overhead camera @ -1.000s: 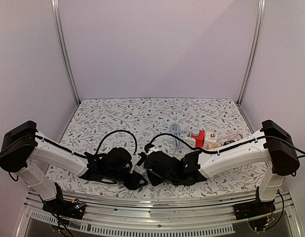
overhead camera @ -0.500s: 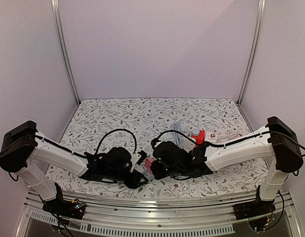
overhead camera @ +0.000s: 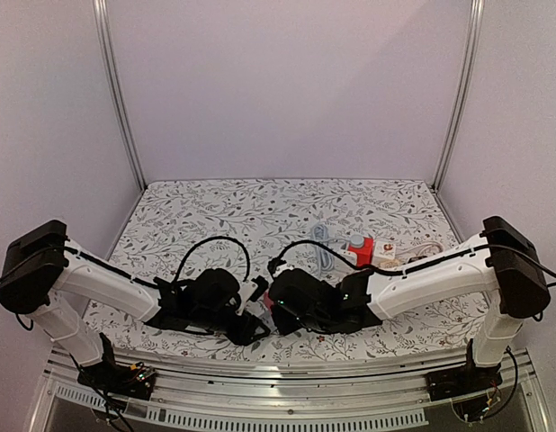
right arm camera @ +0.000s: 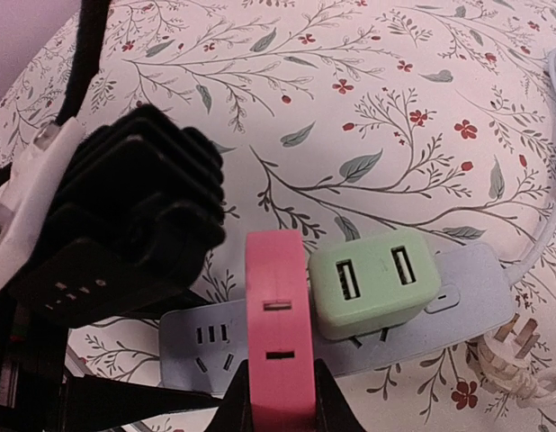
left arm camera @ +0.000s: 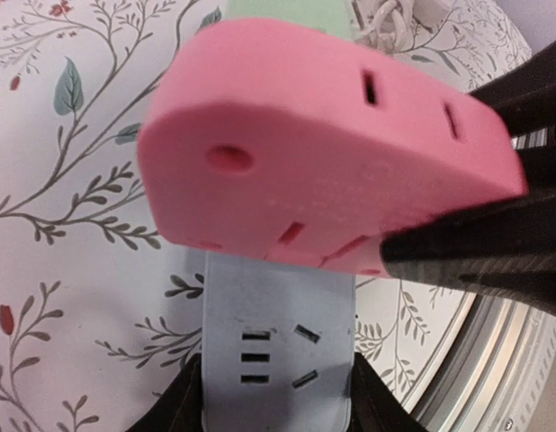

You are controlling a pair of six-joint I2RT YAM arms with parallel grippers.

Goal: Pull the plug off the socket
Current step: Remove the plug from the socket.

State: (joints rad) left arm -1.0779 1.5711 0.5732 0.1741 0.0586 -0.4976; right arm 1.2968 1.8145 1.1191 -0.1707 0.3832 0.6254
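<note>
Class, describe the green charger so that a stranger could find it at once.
On the flowered tablecloth, a pale power strip lies near the front edge. The green charger sits on it, beside the pink plug. Only it is green and squarish, with two USB slots.

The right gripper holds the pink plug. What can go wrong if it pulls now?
The green USB adapter sits tight against the pink plug; a tilted pull may drag it loose.
The left gripper clamps only one end of the power strip, so the strip may lift with the plug.
The right gripper is very near it; they could collide.
</note>
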